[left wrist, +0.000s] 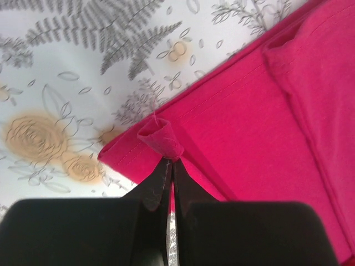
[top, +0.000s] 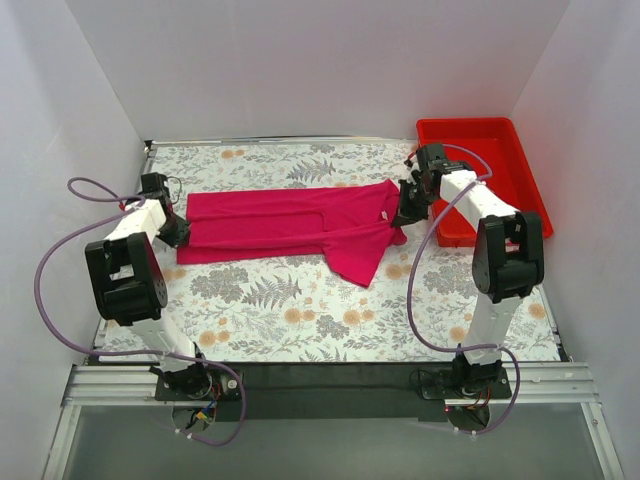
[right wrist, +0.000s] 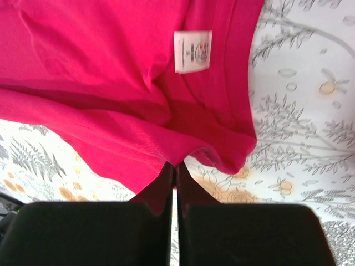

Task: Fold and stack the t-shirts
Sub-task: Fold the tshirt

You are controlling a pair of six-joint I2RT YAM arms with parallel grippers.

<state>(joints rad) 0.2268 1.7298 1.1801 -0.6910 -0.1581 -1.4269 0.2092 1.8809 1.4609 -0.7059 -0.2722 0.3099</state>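
Note:
One magenta-pink t-shirt (top: 290, 225) lies stretched lengthwise across the floral table, partly folded, with a sleeve hanging toward the front at the right. My left gripper (top: 180, 236) is shut on the shirt's hem corner at the left end; the left wrist view shows the pinched fabric (left wrist: 162, 139) bunched at my left gripper (left wrist: 172, 162). My right gripper (top: 405, 215) is shut on the collar end at the right. The right wrist view shows the t-shirt (right wrist: 111, 83) with its white neck label (right wrist: 192, 51), its edge pinched in my right gripper (right wrist: 176, 164).
A bright red plastic bin (top: 480, 165) stands at the back right, just beyond the right arm. White walls enclose the table on three sides. The floral tablecloth (top: 300, 310) shows bare in front of the shirt.

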